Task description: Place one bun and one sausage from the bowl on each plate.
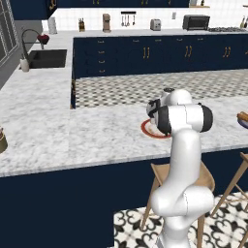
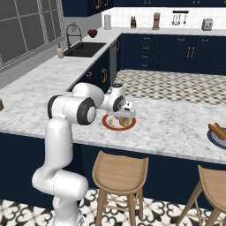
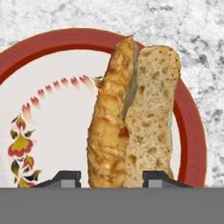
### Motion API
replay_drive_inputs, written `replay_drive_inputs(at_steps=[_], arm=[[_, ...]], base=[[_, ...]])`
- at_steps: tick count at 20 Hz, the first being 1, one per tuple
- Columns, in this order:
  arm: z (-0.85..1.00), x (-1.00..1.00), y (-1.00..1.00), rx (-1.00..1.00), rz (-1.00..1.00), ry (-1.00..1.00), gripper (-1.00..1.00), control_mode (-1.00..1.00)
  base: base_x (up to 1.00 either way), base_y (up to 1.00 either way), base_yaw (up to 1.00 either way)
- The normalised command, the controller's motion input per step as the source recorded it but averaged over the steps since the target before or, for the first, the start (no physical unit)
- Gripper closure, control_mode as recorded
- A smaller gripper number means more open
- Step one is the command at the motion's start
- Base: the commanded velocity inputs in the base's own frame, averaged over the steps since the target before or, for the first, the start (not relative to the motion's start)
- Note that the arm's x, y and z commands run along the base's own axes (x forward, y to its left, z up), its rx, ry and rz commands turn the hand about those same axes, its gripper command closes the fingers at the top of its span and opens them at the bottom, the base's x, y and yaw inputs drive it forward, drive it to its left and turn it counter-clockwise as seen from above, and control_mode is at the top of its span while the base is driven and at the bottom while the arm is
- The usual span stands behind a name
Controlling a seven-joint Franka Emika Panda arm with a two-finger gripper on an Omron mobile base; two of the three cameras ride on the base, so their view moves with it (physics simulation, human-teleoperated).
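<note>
A split golden-brown bun [image 3: 131, 127] lies on the right half of the white plate with a red-brown rim [image 3: 192, 131] and a flower pattern. My gripper [image 3: 113, 179] hangs straight over it, its fingertips [image 3: 70, 178] flanking the bun's near end; the left tip stands a little off the crust. From the right base I see the gripper [image 2: 126, 115] low over the bun [image 2: 125, 122] on that plate [image 2: 108, 122], near the counter's front edge. The dark blue plate [image 2: 219, 140] at the far right carries orange-brown food [image 2: 217, 129]. The bowl is out of view.
The red-rimmed plate [image 1: 147, 129] peeks out behind my arm, with the blue plate [image 1: 243, 122] at the right edge. Wooden stools [image 2: 120, 174] stand under the counter's front. A small brownish object [image 1: 2, 142] sits at the counter's far left. A sink [image 2: 84, 48] lies beyond.
</note>
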Motion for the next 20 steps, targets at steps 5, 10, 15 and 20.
replay_drive_inputs(at_steps=[5, 10, 15, 20], arm=[[0.25, -0.10, 0.05, 0.00, -0.02, -0.03, -1.00, -1.00], [0.87, -0.83, 0.22, 0.01, -0.04, -0.09, -1.00, -1.00], [0.64, -1.00, 0.21, 0.00, 0.00, -0.07, -1.00, -1.00], [0.68, -1.00, 0.43, 0.00, 0.03, -0.03, -1.00, -1.00]], base=[[0.00, 0.00, 0.00], [0.00, 0.00, 0.00], [0.00, 0.00, 0.00], [0.00, 0.00, 0.00]])
